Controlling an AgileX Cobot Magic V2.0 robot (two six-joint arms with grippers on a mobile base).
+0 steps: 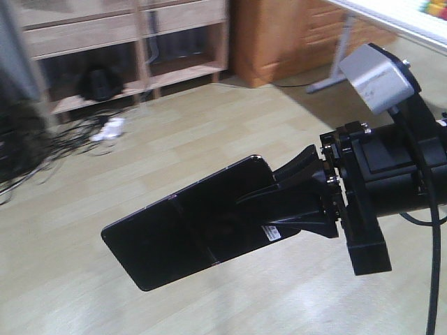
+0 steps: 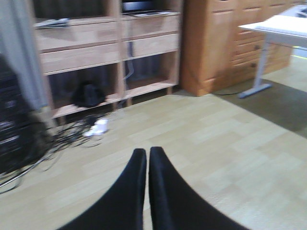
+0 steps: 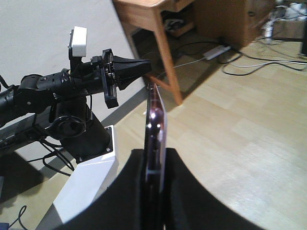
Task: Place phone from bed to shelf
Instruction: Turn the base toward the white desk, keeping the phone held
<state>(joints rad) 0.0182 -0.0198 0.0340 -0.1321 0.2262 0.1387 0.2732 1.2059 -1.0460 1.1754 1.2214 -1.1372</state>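
One phone [image 1: 181, 230], one shelf [image 2: 81, 38], one white table [image 2: 276, 26], one left hand [image 2: 147, 153], one right hand [image 1: 265, 188].

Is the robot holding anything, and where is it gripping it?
Yes: the right gripper pinches the phone at one short end, near its sticker.

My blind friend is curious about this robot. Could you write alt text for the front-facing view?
The robot's black right claw grips one end of a thin glossy black phone and holds it in the air above a pale plank floor. Behind, at upper left, stands a light wooden shelf, with tangled cables on the floor nearby.
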